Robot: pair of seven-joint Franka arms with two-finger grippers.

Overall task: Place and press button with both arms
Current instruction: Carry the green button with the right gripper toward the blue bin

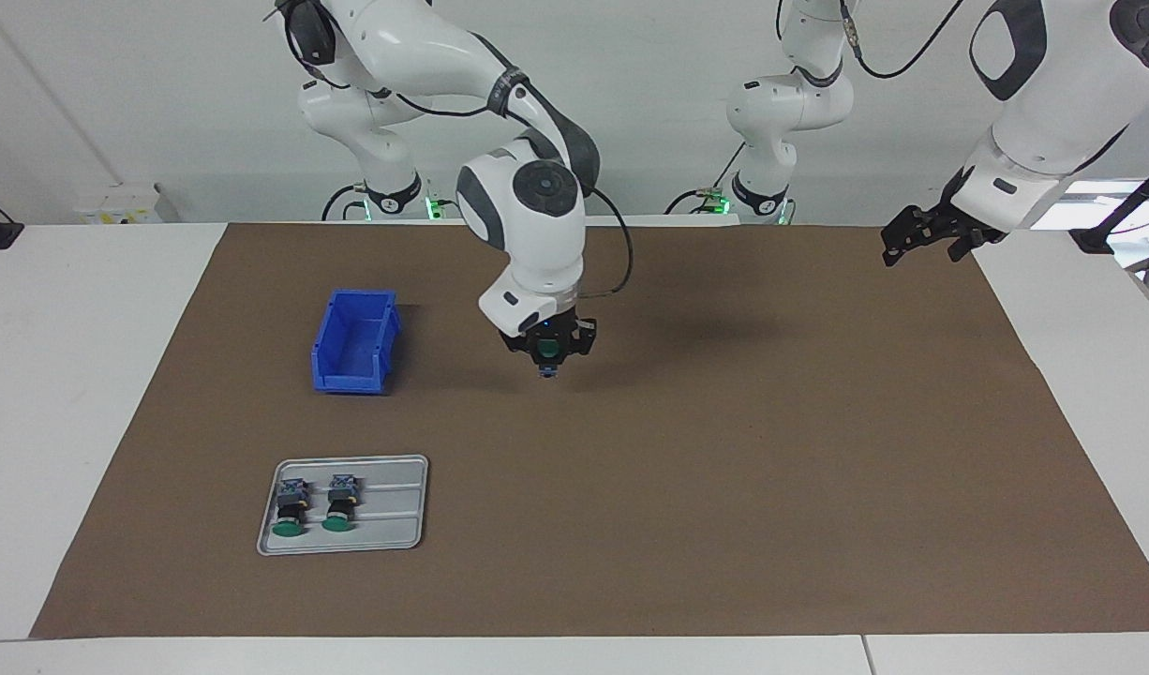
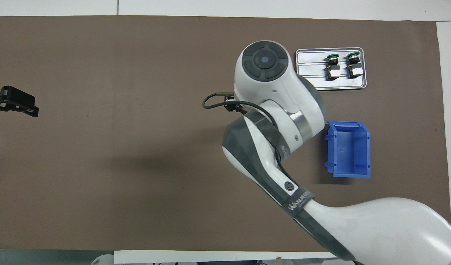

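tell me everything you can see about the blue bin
The blue bin is a small open-topped rectangular box that looks like moulded plastic, with ribbed outer walls. It stands upright and empty on the brown mat, nearer to the robots than the grey tray, toward the right arm's end. Nothing touches it.

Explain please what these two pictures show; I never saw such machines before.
These are two white jointed robot arms at a table covered by a brown mat. One picture looks from across the table, the other from high above. The right pincer is shut on a small green-capped push-button and holds it in the air over the mat. The left pincer waits open at the left arm's end. On the mat stand an empty blue plastic bin and a grey metal tray with two more green-capped buttons.
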